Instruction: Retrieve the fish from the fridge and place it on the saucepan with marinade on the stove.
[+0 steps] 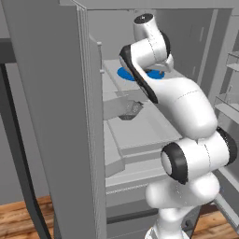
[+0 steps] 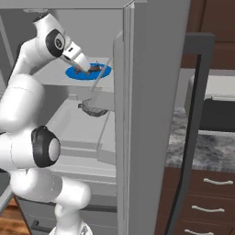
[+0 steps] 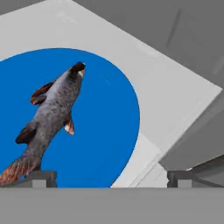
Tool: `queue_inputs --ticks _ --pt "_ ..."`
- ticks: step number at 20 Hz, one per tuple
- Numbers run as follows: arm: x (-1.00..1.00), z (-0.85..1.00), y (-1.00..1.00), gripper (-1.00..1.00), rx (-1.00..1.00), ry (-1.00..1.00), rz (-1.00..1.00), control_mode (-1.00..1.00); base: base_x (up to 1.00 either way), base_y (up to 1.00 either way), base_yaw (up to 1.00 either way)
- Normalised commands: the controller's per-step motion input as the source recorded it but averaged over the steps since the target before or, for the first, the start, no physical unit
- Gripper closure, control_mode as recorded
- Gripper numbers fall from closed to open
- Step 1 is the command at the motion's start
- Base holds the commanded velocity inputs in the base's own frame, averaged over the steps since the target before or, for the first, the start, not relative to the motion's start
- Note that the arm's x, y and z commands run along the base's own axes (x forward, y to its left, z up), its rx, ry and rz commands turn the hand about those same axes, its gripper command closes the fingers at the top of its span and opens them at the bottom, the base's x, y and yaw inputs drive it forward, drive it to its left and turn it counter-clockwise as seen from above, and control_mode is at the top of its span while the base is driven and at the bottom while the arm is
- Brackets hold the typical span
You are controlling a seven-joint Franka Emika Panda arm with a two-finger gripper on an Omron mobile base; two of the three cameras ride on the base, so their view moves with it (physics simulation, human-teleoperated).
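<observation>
Left base view: we reached into the open grey fridge (image 1: pixel 60 116) above the round blue plate (image 1: pixel 125 73). Right base view: our gripper (image 2: pixel 84 69) hovered over it. Hand view: jaws wide, empty; small grey-brown fish (image 3: pixel 50 118) lay ahead-left, needing centring before descent.

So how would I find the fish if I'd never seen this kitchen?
Look inside the open grey fridge, on its upper shelf. A round blue plate lies there, and the fish lies on it, right under the open gripper. It is small, dark grey with reddish-brown fins, unlike the grey faceted bowl one shelf lower.
</observation>
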Motion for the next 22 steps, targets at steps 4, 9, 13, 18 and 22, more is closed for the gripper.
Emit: queue_inputs --ticks 4,9,13,18,22 --pt "0.52 -0.05 0.0 -1.0 0.02 -0.03 0.06 -1.0 0.0 0.0 0.0" --pt "0.72 -0.2 0.0 -1.0 0.0 0.0 0.0 -1.0 0.0 0.0 0.0" --pt "0.63 -0.17 0.0 -1.0 0.0 0.01 0.0 -1.0 0.0 0.0 0.0" --pt "0.65 0.0 0.0 -1.0 0.0 0.08 0.0 -1.0 0.0 0.0 0.0" --pt "0.58 0.0 0.0 -1.0 0.0 0.05 0.0 -1.0 0.0 0.0 0.0"
